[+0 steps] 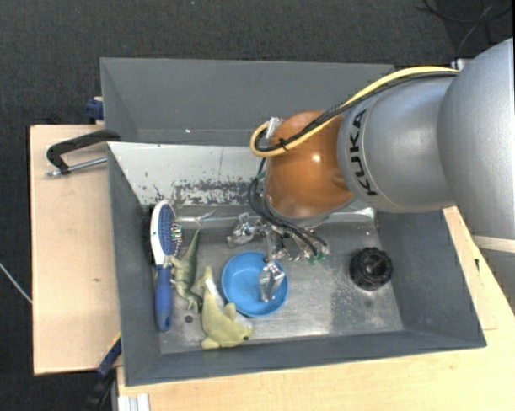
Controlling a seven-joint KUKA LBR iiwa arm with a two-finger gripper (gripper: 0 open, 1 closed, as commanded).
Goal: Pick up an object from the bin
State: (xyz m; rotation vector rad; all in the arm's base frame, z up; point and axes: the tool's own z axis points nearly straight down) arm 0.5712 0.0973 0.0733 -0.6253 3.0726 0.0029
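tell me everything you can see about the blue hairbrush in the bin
The hairbrush looks like plastic: a blue handle and an oval white head with a blue bristle pad. It lies flat on the floor of the bin along the view's left wall, head toward the far end, bristles up. A green toy dinosaur lies close against its right side.

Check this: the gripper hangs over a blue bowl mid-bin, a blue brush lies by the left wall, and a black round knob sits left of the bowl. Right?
Not quite. The camera view shows the black round knob right of the blue bowl, not left. The gripper does hang over the bowl, and the blue brush lies by the left wall.
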